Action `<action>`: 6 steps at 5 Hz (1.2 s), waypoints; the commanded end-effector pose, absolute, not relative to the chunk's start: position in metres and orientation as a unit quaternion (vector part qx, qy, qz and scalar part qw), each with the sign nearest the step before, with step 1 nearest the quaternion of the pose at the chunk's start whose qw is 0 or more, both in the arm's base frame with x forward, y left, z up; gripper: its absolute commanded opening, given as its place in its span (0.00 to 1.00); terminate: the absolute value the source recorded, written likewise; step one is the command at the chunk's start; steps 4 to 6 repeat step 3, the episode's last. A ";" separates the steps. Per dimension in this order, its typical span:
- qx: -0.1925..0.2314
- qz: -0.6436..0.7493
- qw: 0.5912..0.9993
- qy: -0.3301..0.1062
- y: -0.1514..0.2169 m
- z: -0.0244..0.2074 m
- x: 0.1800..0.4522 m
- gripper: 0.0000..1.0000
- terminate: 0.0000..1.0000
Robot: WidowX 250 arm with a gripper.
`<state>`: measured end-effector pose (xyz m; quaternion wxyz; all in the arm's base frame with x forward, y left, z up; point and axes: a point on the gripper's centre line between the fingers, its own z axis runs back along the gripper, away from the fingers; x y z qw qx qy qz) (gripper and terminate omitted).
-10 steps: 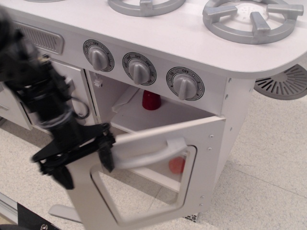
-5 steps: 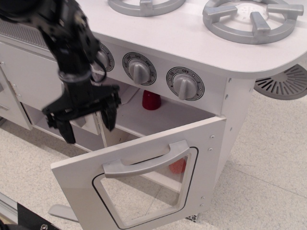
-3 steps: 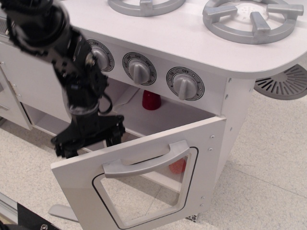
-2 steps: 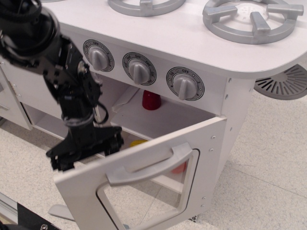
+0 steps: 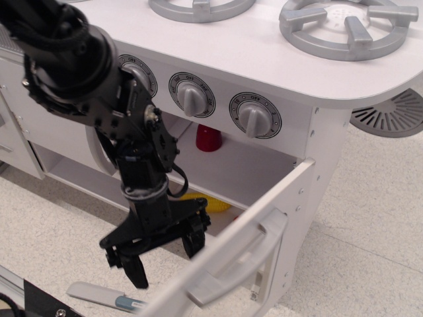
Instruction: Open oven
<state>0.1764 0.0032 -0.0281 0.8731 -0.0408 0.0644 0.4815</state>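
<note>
The oven point(image 5: 264, 165) sits under the white counter's point(image 5: 264, 53) rounded front edge, its door point(image 5: 264, 218) swung far out and seen nearly edge-on, leaving the cavity wide open. The door is white, with a curved grey handle point(image 5: 241, 254); three grey dials point(image 5: 192, 96) sit above. A red cup point(image 5: 209, 137) and a yellow item point(image 5: 198, 200) lie inside. The gripper point(image 5: 162, 254) hangs just left of the door's free edge, jaws spread and empty.

oven point(image 5: 291, 198) – matt white (painted) – grey plastic dials point(image 5: 254, 117)
</note>
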 end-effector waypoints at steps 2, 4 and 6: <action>-0.070 0.461 0.879 0.099 -0.017 -0.013 0.174 1.00 0.00; -0.070 0.461 0.879 0.099 -0.017 -0.013 0.174 1.00 1.00; -0.070 0.461 0.879 0.099 -0.017 -0.013 0.174 1.00 1.00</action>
